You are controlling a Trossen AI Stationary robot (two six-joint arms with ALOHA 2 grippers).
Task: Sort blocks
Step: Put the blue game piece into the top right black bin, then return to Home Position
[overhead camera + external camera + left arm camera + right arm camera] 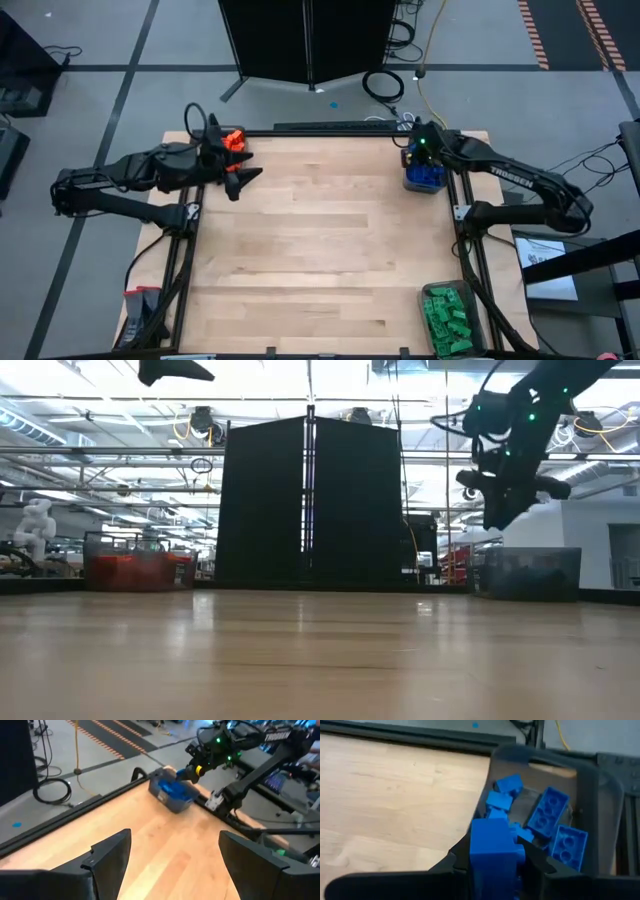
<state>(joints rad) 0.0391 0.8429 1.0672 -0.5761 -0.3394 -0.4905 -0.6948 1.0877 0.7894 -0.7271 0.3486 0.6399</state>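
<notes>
Over the blue bin (600, 805) at the worktop's (320, 250) far right corner, your right hand (492, 865) pinched a blue block (491, 847), presumably to drop it among the loose blue blocks (555, 820) already inside. Green blocks (448, 315) filled the bin at the near right corner, and orange blocks (233, 139) sat at the far left, so each colour had its own corner. Your left hand (172, 865) hung spread and empty beside the orange ones, likely just after letting go.
</notes>
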